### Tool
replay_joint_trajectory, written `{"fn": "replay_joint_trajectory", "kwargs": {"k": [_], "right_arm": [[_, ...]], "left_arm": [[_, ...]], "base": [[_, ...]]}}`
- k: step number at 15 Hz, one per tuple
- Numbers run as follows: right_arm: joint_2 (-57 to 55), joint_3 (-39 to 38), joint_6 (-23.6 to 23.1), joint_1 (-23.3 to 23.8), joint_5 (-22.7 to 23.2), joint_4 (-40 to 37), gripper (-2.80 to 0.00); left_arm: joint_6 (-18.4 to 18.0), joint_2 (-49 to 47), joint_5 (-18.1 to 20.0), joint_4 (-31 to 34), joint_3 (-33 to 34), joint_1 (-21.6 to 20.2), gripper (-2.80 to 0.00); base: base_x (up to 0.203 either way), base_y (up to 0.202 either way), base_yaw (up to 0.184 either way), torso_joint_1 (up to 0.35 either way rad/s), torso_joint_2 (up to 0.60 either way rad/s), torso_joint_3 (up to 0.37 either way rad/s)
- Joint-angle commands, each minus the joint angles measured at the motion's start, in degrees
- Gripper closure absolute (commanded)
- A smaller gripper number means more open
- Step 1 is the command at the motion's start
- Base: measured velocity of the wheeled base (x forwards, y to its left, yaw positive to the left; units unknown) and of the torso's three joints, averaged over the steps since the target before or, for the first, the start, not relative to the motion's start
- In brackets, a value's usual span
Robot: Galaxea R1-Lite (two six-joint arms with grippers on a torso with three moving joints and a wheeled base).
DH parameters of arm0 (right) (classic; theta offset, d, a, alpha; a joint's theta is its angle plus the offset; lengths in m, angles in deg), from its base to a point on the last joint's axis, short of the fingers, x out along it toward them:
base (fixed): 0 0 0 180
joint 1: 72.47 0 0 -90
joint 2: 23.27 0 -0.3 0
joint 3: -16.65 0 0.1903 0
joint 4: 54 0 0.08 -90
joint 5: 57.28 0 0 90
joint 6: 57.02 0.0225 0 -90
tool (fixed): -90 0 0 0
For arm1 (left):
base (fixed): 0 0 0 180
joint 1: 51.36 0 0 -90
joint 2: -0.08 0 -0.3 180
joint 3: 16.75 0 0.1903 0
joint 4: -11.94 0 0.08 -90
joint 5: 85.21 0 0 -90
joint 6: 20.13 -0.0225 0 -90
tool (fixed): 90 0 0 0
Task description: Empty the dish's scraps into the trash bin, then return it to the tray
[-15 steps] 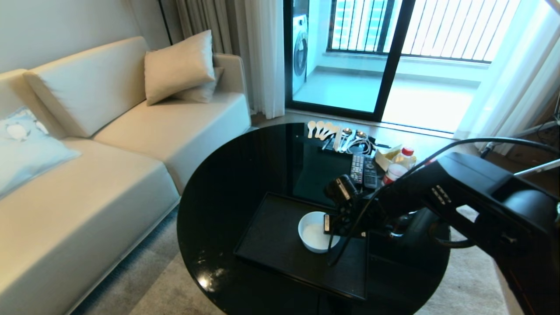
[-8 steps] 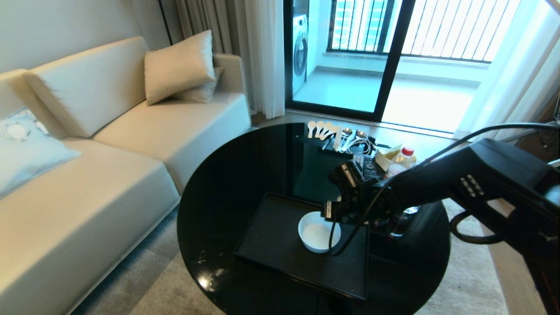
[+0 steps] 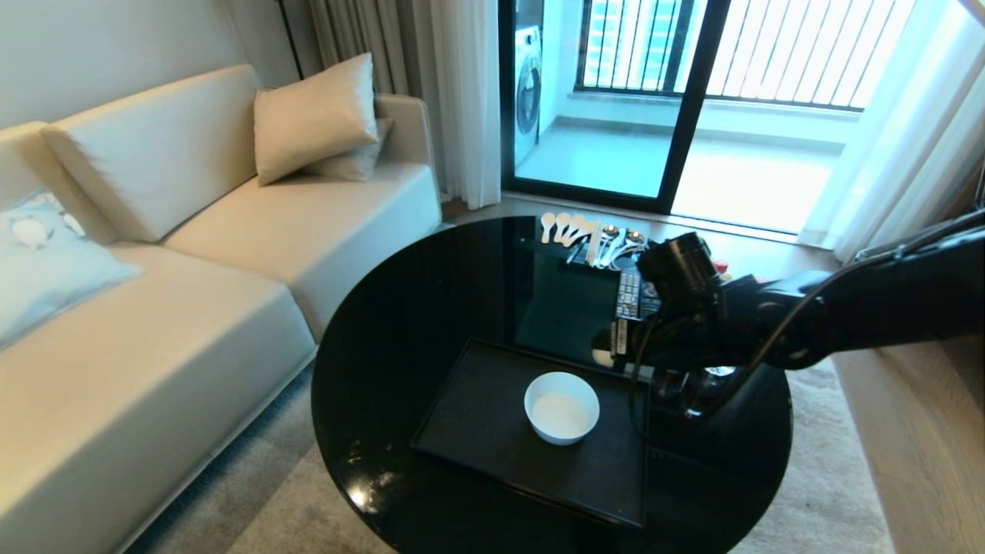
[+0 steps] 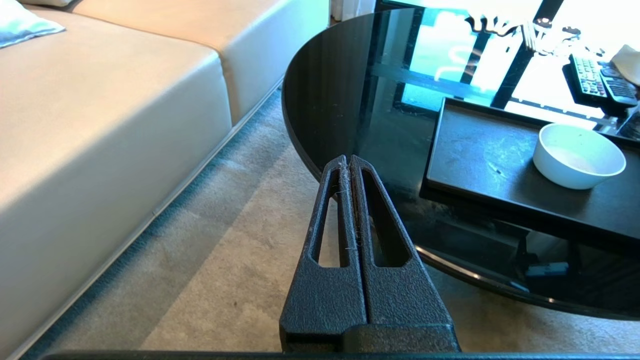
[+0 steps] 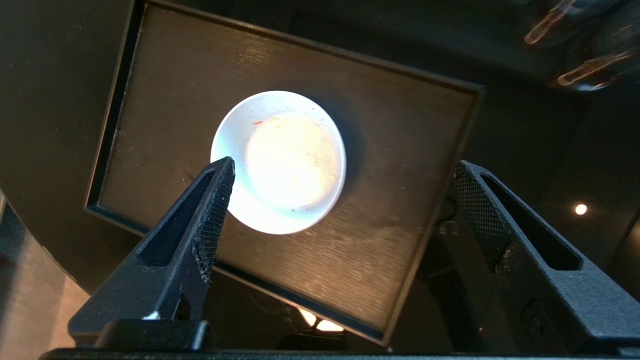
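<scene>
The dish (image 3: 562, 408), a small white bowl, stands upright on the black tray (image 3: 477, 415) on the round table. It is seen again in the left wrist view as the dish (image 4: 579, 156) on the tray (image 4: 480, 155). From above, the dish (image 5: 285, 160) looks empty except for a tiny orange speck. My right gripper (image 3: 616, 348) hovers above the tray's far right part, apart from the bowl. The right gripper (image 5: 344, 165) is open, nothing between its fingers. My left gripper (image 4: 347, 159) is shut and parked low beside the table. The trash bin is out of view.
The black glass table (image 3: 400, 323) carries remotes (image 3: 639, 296), spoons (image 3: 585, 231) and small bottles (image 3: 696, 388) behind and right of the tray. A cream sofa (image 3: 192, 254) stands to the left. My right arm reaches in from the right edge.
My right gripper opened off the dish's rim, then rose and drew back to the right. The dish stays on the tray. The left arm has not moved.
</scene>
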Motion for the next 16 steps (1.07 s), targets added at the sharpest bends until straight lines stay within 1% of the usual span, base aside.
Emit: {"fn": "replay_joint_trajectory", "kwargs": {"k": [1,2,3,5,7,10,13,16], "right_arm": [[8.1,-5.2,-2.1,1.0,0.0,1.7,-2.80],[10.5,-8.4,-4.4,1.7,0.0,3.7,-2.80],[12.8,-12.0,-7.3,2.6,0.1,6.0,0.00],[17.0,-19.1,-12.2,4.5,0.3,11.6,0.00],[21.8,-25.4,-15.0,5.8,0.4,17.2,0.00],[29.0,-32.8,-16.3,6.4,0.4,20.9,0.00],[36.7,-39.8,-16.6,6.5,0.4,21.6,0.00],[44.7,-45.1,-16.7,7.9,0.3,21.6,0.00]], "left_arm": [[0.1,0.0,0.0,0.0,0.0,0.0,0.00],[0.1,0.0,0.0,0.0,0.0,0.0,0.00],[0.1,0.0,0.0,0.0,0.0,0.0,0.00],[0.1,0.0,0.0,0.0,0.0,0.0,0.00],[0.1,0.0,0.0,0.0,0.0,0.0,0.00],[0.1,0.0,0.0,0.0,0.0,0.0,0.00],[0.1,0.0,0.0,0.0,0.0,0.0,0.00],[0.1,0.0,0.0,0.0,0.0,0.0,0.00]], "base": [[0.000,0.000,0.000,0.000,0.00,0.000],[0.000,0.000,0.000,0.000,0.00,0.000],[0.000,0.000,0.000,0.000,0.00,0.000],[0.000,0.000,0.000,0.000,0.00,0.000],[0.000,0.000,0.000,0.000,0.00,0.000],[0.000,0.000,0.000,0.000,0.00,0.000],[0.000,0.000,0.000,0.000,0.00,0.000],[0.000,0.000,0.000,0.000,0.00,0.000]]}}
